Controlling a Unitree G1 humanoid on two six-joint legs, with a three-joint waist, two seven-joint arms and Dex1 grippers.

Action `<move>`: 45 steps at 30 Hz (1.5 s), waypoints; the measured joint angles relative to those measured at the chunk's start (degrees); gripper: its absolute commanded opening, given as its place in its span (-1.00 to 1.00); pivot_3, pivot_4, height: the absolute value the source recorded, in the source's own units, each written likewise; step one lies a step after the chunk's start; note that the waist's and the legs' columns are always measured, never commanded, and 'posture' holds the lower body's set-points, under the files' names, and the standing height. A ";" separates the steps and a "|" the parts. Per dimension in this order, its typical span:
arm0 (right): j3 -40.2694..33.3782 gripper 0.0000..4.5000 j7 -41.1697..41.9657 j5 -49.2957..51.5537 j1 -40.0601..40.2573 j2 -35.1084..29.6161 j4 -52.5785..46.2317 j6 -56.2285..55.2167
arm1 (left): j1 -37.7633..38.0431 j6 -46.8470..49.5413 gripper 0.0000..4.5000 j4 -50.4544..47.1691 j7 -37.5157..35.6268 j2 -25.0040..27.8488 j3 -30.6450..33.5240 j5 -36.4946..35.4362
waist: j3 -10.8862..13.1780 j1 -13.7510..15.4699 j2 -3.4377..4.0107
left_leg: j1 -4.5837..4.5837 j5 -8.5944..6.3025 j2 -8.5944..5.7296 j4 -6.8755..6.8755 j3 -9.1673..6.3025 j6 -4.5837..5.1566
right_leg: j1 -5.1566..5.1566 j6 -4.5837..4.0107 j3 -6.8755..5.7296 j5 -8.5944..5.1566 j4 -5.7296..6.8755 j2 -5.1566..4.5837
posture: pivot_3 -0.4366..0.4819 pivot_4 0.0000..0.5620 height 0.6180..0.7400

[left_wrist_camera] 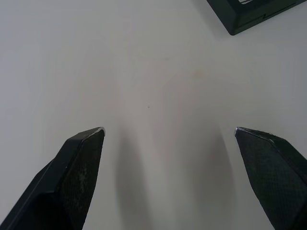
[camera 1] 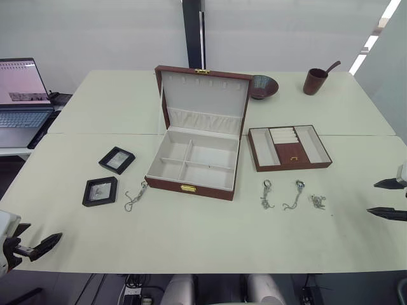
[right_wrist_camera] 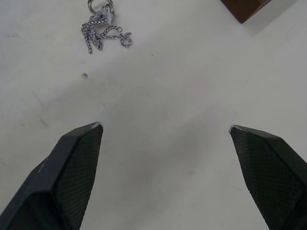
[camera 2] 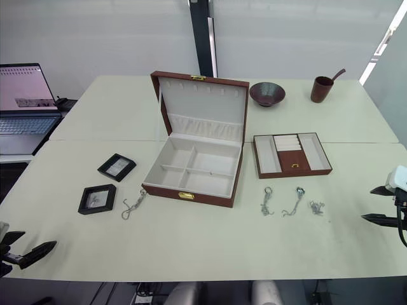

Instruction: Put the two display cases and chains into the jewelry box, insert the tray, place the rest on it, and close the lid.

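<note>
The jewelry box (camera 2: 194,170) stands open mid-counter (camera 2: 210,244), its lid (camera 2: 202,103) raised. Two display cases (camera 2: 116,167) and one chain (camera 2: 133,204) lie to its left; the tray (camera 2: 291,154) and three chains (camera 2: 291,201) lie to its right.

Head stereo pair overlooks table (camera 1: 210,235); wrist cameras face tabletop closely.

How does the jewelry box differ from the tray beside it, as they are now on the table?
The jewelry box is larger and deeper; the tray is smaller and shallow. The box has a hinged lid standing open behind it; the tray has no lid. The box holds four plain cream compartments; the tray has cream compartments plus a brown panel with a gold pull. Both are reddish-brown outside and hold nothing yet.
</note>
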 measured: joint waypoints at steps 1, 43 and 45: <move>0.00 0.99 0.00 0.00 0.00 0.00 0.00 0.00 | 0.00 0.00 1.00 0.00 0.00 0.00 0.00 0.00 | 0.00 0.00 0.00 | 0.00 0.00 0.00 0.00 0.00 0.00 | 0.00 0.00 0.00 0.00 0.00 0.00 | -0.05 -0.47 0.89; -8.83 0.99 -7.21 4.58 5.37 3.52 -11.78 9.30 | -11.82 -0.21 1.00 7.05 -2.77 3.39 -0.39 -2.52 | -0.01 -0.02 0.03 | 0.00 -0.01 0.06 0.01 0.00 -0.02 | 0.00 0.00 0.01 0.00 0.02 0.07 | -0.05 -0.47 0.89; -8.61 1.00 -8.21 4.57 5.24 4.38 -15.59 10.56 | -14.02 -0.22 0.83 6.11 -2.78 3.39 -2.39 -2.52 | -0.01 0.04 0.03 | -0.02 -0.02 0.06 0.01 -0.04 -0.03 | -0.01 0.00 -0.01 0.00 0.01 0.08 | -0.05 -0.47 0.89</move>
